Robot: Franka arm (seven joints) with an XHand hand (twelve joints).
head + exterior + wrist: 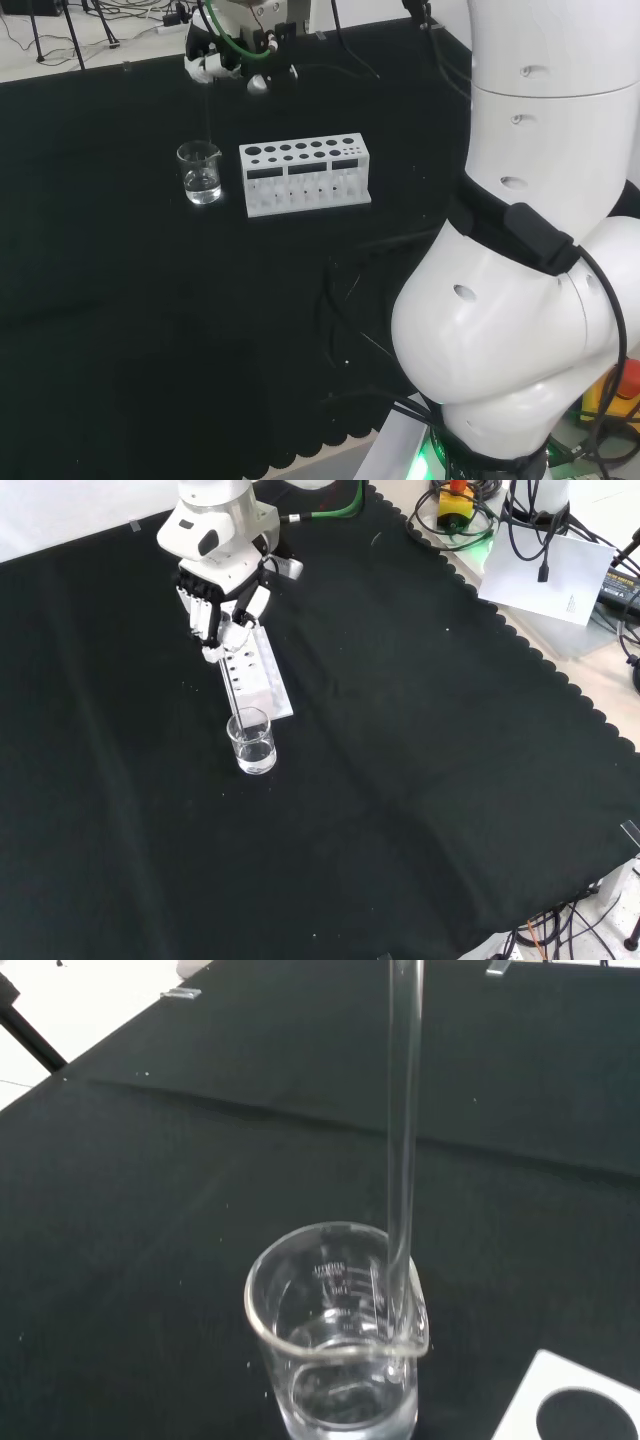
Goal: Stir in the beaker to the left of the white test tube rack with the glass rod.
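The beaker (201, 173) stood upright on the table (120, 300), just left of the white test tube rack (305, 175) in the head view, and held a little clear liquid. The glass rod (402, 1160) hung upright, its lower end inside the beaker beside the wall nearest the rack. Above the beaker, the hand (222, 605) gripped the rod's top with curled fingers.
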